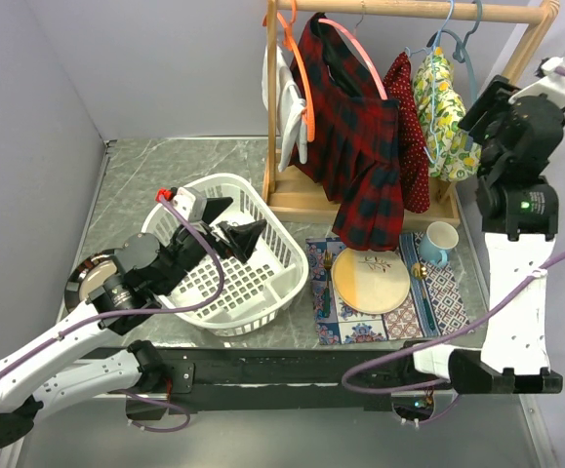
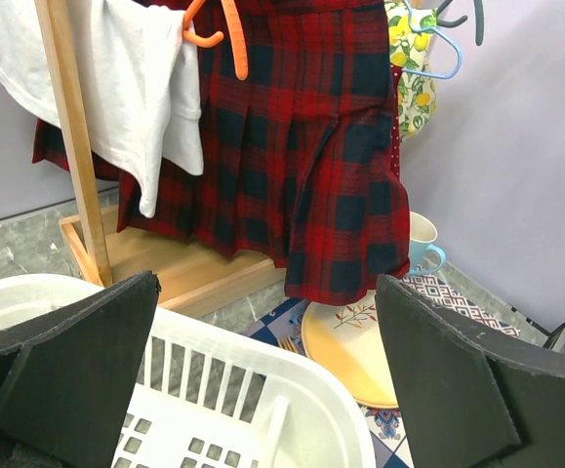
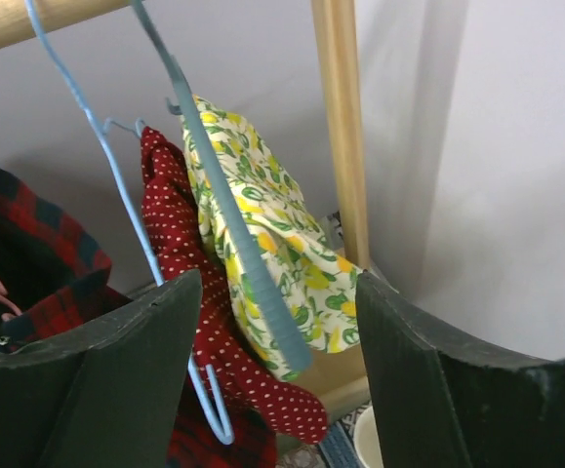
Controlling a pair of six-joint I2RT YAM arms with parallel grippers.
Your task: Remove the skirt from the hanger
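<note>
Tabletop (image 1: 165, 175) beneath free hem of skirt (image 1: 355, 136)

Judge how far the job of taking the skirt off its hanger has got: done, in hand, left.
Done: nothing; the skirt hangs on the hanger on the rail. In hand: the right gripper, open and empty, is up near the rail; the left gripper, open, is over the basket, facing the skirt. Left: grip the skirt and slip it off.
</note>
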